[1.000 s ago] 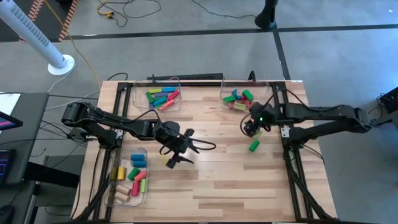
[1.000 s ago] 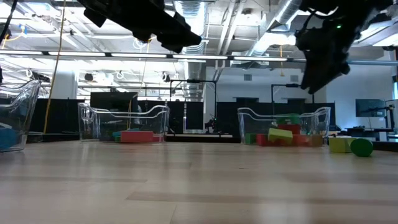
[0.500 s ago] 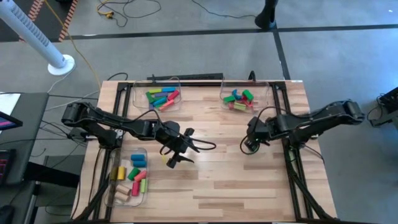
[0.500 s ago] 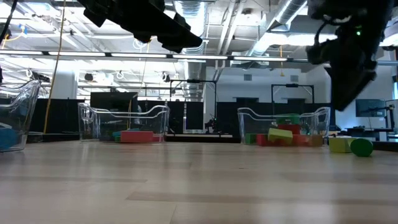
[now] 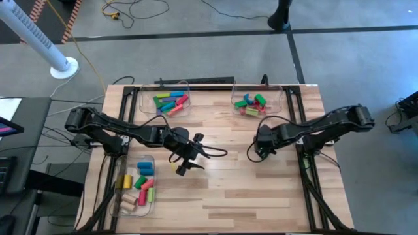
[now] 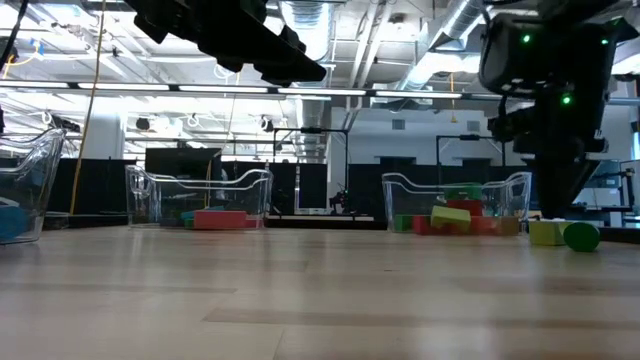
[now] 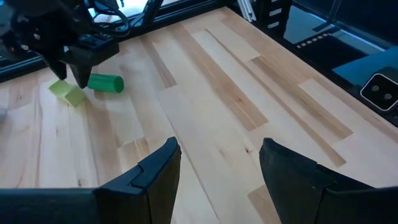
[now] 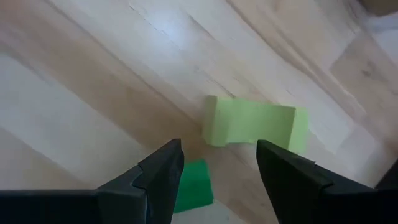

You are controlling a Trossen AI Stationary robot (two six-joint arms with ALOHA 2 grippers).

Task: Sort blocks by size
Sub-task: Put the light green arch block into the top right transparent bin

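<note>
— Where's the right claw?
— Over the tabletop, fingers apart above a pale green block and green cylinder.
— The left claw?
— Mid-table, fingers apart, empty.

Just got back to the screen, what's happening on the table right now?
Block sorting is under way. The right tool is open, poised just above two loose blocks on the table, a light green block and a green cylinder, gripping neither. The left tool hangs open and empty over the table's middle; a yellow block lies beside it. Other blocks already sit in three clear bins.
</note>
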